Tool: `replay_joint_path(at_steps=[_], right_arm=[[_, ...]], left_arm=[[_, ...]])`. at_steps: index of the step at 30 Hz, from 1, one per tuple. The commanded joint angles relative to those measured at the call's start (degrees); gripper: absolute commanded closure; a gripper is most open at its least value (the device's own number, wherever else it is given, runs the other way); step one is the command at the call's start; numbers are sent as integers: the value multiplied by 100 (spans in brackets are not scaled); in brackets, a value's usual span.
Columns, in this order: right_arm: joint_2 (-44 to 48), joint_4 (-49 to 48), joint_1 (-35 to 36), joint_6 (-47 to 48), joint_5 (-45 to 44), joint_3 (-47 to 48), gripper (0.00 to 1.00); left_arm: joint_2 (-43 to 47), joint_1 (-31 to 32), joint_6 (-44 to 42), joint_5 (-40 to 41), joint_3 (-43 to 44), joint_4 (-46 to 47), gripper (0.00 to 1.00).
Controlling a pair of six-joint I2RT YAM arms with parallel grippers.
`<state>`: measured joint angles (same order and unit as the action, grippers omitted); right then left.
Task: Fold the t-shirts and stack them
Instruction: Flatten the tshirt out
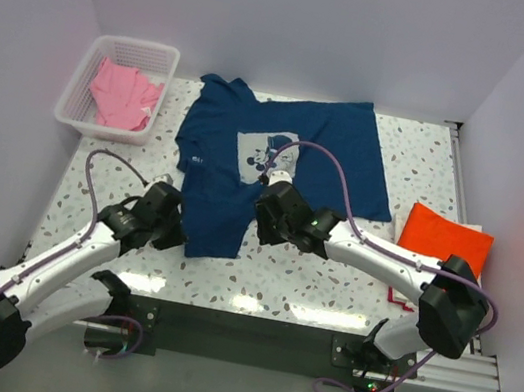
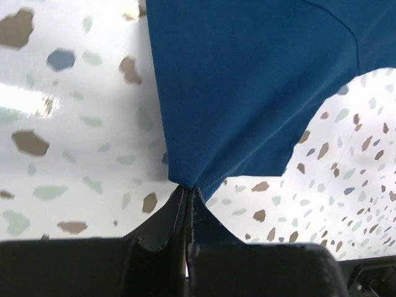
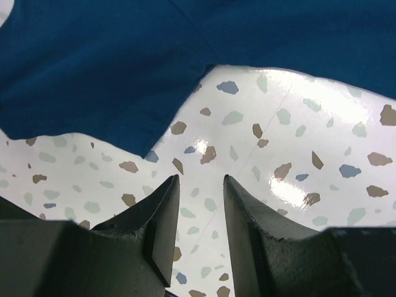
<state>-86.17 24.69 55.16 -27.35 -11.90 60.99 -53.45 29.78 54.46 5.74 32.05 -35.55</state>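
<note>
A navy blue t-shirt (image 1: 241, 142) with a pale chest print lies spread flat on the speckled table (image 1: 329, 279). My left gripper (image 1: 182, 234) is at its near-left hem corner. In the left wrist view the left gripper (image 2: 187, 189) is shut on that corner of navy cloth (image 2: 247, 86). My right gripper (image 1: 260, 221) sits by the shirt's near-right edge. It is open over bare table in the right wrist view (image 3: 201, 179), and the navy hem (image 3: 111, 80) lies just beyond its tips. A folded orange t-shirt (image 1: 441, 243) lies at the right. A pink t-shirt (image 1: 122, 95) is crumpled in the basket.
The white lattice basket (image 1: 136, 45) stands at the back left corner of the table. White walls close in the table at the back and on both sides. A metal rail runs along the right edge (image 1: 460, 180).
</note>
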Motion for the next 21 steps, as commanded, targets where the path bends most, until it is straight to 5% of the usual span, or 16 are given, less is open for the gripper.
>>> replay_joint_path(at_steps=[1, 10, 17, 21], right_arm=[[118, -149, -5, -174, 118, -96, 62], [329, 510, -162, -454, -1059, -44, 58], [1031, 546, -1997, -437, -770, -614, 55], [1041, 476, -2553, -429, -595, -703, 54]], left_arm=[[335, 28, 530, -64, -103, -802, 100], [327, 19, 356, 340, 379, -1173, 87], [265, -253, -92, 841, 802, -1332, 91], [90, -797, -759, 230, 995, -782, 84]])
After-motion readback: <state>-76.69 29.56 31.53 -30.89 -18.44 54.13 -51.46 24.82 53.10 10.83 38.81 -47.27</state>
